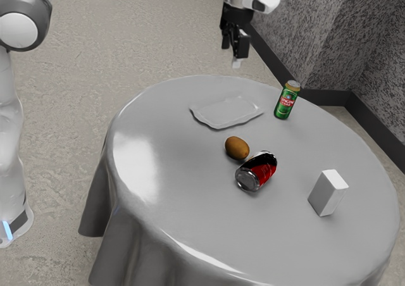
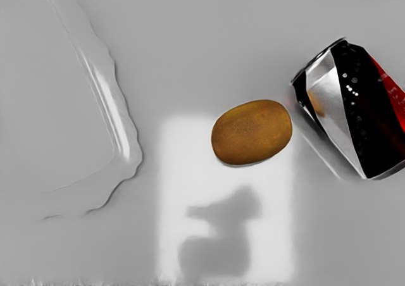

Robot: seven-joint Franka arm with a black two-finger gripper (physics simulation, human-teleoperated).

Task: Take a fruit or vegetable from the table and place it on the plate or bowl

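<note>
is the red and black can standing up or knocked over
Knocked over. The red and black can lies on its side beside the kiwi, silver end toward the exterior camera; the green can stands upright.

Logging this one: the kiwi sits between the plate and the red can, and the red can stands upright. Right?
Not quite: the red can lies on its side, not upright, as the exterior view shows. The kiwi does sit between the plate and the red can.
</note>
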